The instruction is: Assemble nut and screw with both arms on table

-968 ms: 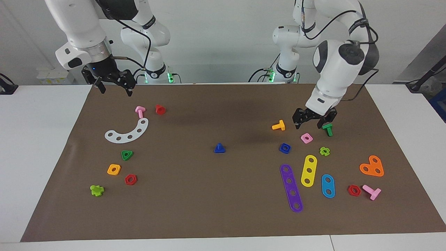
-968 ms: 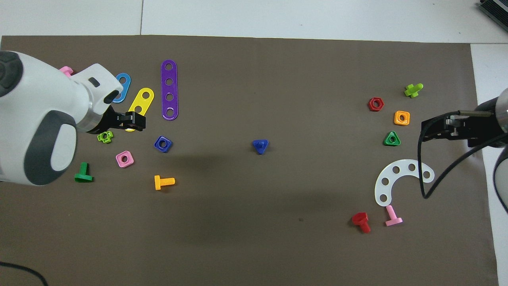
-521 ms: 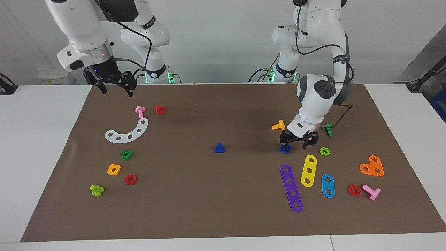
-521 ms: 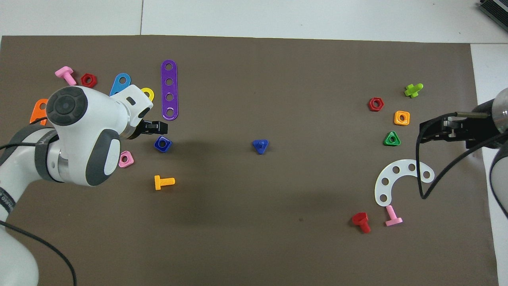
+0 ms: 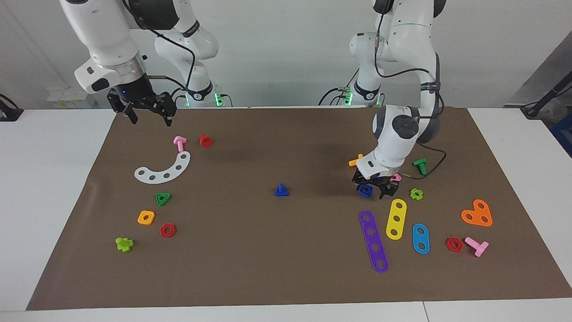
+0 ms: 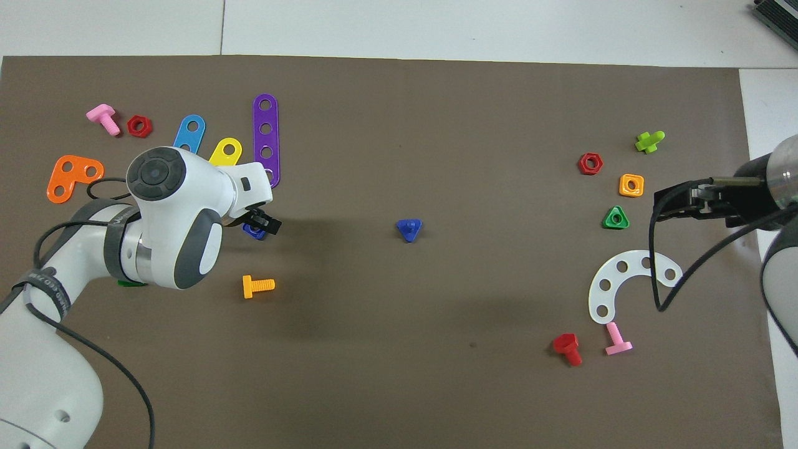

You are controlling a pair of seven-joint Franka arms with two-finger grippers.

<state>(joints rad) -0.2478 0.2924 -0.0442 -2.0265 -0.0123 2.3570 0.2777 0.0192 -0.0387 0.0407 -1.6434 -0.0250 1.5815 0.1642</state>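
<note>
The blue nut (image 5: 365,190) lies on the brown sheet (image 5: 268,255) toward the left arm's end of the table. My left gripper (image 5: 372,187) is down at it, open, with a finger on either side. In the overhead view the left gripper (image 6: 260,222) covers most of the nut (image 6: 253,231). The blue screw (image 5: 281,190) stands head down mid-table, and also shows in the overhead view (image 6: 409,229). My right gripper (image 5: 144,112) hangs open and empty in the air over the sheet's edge at the right arm's end, seen from above (image 6: 676,206) beside the green triangular nut (image 6: 616,218).
A pink square nut (image 5: 395,177), an orange bolt (image 5: 356,160), a light green piece (image 5: 416,193) and yellow (image 5: 396,218) and purple (image 5: 373,241) strips lie close around the left gripper. A white curved strip (image 5: 164,170), pink bolt (image 5: 179,142) and red bolt (image 5: 205,140) lie below the right gripper.
My left gripper moved from over the green bolt and pink nut across and down onto the blue nut. The right gripper shifted only slightly.
</note>
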